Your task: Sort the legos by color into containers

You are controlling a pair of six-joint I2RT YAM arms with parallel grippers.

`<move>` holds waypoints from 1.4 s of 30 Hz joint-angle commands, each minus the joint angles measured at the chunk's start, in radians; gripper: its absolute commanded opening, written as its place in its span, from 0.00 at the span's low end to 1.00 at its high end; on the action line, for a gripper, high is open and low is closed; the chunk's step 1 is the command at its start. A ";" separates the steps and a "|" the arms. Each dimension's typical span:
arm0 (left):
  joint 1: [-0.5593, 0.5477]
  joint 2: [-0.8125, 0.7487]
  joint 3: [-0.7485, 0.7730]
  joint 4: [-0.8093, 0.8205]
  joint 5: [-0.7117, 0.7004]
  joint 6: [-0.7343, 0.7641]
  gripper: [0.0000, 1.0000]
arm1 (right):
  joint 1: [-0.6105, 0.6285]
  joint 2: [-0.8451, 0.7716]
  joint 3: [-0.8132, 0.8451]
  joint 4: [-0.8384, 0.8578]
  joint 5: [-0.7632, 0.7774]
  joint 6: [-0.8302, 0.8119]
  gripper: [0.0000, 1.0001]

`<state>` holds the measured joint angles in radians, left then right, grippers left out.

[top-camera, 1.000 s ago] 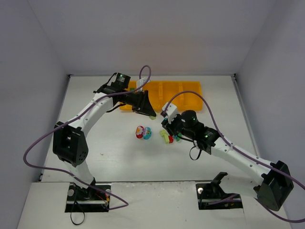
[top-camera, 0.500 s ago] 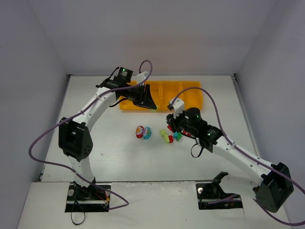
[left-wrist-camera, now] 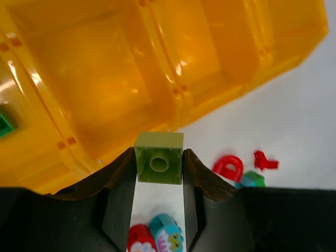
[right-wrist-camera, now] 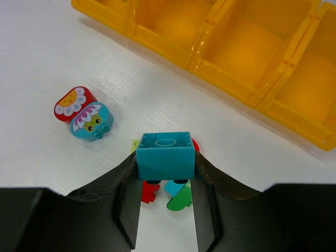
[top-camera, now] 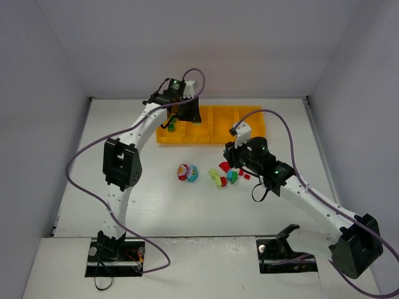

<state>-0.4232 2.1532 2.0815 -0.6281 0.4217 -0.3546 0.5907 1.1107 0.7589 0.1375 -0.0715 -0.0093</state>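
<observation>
White arms (top-camera: 142, 126), black joints — loose purple cables (top-camera: 67, 177)

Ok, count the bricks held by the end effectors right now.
2. A lime brick is in the left end effector at the orange tray; a teal brick is in the right end effector above the loose legos.
</observation>
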 commanded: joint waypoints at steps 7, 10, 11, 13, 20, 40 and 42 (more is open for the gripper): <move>0.006 0.132 0.183 0.131 -0.233 0.014 0.00 | -0.078 0.015 0.059 0.056 -0.073 0.055 0.00; 0.004 0.151 0.177 0.186 -0.254 0.008 0.00 | -0.098 0.012 0.059 0.053 -0.103 0.063 0.00; 0.003 0.158 0.173 0.212 -0.256 0.008 0.04 | -0.104 0.012 0.059 0.050 -0.105 0.063 0.00; 0.003 0.166 0.170 0.234 -0.256 0.008 0.09 | -0.109 0.015 0.057 0.050 -0.103 0.063 0.00; -0.006 0.174 0.183 0.266 -0.253 0.009 0.33 | -0.121 0.015 0.065 0.042 -0.109 0.077 0.00; -0.008 -0.110 0.014 0.209 -0.282 0.052 0.68 | -0.146 0.063 0.138 0.036 -0.116 0.055 0.00; -0.008 -0.204 -0.079 0.200 -0.285 0.072 0.70 | -0.147 0.080 0.155 0.040 -0.108 0.039 0.00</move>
<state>-0.4252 2.1792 2.0483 -0.4606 0.1516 -0.3210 0.4511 1.1709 0.8536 0.1192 -0.1833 0.0521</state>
